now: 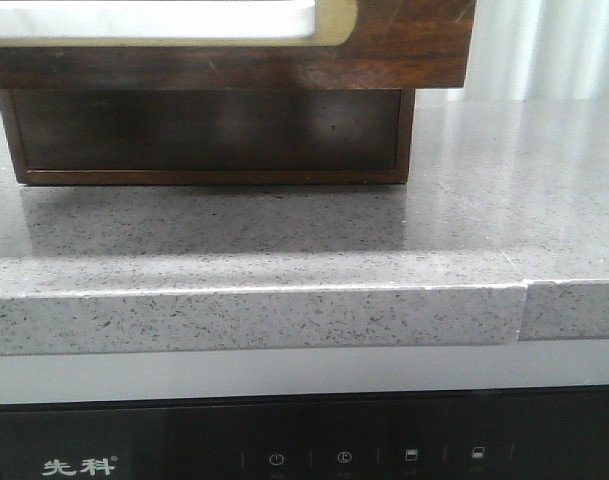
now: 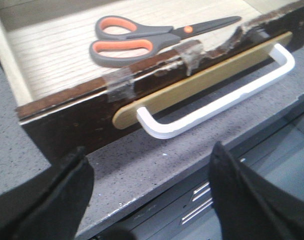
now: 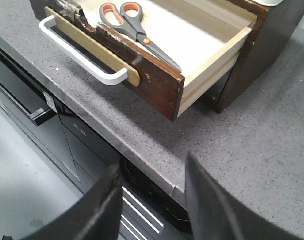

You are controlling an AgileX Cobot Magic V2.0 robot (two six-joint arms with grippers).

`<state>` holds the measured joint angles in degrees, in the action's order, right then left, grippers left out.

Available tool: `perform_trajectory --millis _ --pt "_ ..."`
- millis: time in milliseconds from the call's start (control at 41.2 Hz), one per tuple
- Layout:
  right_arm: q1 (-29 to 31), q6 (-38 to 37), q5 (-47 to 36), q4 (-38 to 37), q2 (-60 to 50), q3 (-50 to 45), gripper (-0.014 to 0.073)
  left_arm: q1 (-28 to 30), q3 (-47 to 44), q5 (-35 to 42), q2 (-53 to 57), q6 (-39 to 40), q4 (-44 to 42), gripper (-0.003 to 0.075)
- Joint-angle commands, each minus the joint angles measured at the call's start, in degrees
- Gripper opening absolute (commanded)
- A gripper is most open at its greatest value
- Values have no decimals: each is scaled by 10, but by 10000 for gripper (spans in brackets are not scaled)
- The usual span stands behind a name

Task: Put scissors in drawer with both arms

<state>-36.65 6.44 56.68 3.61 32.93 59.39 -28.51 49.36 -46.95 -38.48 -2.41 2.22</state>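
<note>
- Front view: I see only the lower front of the pulled-out drawer [image 1: 224,45] hanging over the grey counter [image 1: 284,250], with the cabinet's dark recess [image 1: 204,130] behind it. Neither arm shows here, so this camera gives me nothing to steer by.
- Left wrist view: the scissors [image 2: 152,37] lie flat on the pale drawer floor, just behind the front board. The left gripper [image 2: 152,195] hangs spread wide and empty, facing the white handle [image 2: 216,97] but apart from it. Tape patches [image 2: 119,85] sit on the chipped top edge. If I push from here, I judge an off-centre contact could skew the drawer and jam it.
- Right wrist view: the right gripper [image 3: 152,195] is released too, holding nothing, over the counter's front edge. The drawer's corner [image 3: 179,97] juts out near it; swinging across could clip that corner.
- Room: the counter beside the drawer's right side looks free for the right arm. The counter lip drops away close under both grippers, so I would keep height while moving.
</note>
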Motion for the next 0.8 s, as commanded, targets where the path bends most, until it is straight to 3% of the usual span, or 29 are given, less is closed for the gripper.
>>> perform_trajectory --millis 0,219,413,559,777 --pt "1 -2 -45 -2 2 12 332 4 20 46 1 14 -4 402" --pt "1 -2 -45 -2 2 12 309 4 20 46 1 14 -4 228" --pt "1 -2 -45 -2 2 12 24 4 20 46 1 14 -4 77" --pt "1 -2 -48 -2 2 12 -122 4 20 46 1 14 -4 -13" --pt "1 -2 -68 -2 2 12 -116 4 20 46 1 14 -4 -20"
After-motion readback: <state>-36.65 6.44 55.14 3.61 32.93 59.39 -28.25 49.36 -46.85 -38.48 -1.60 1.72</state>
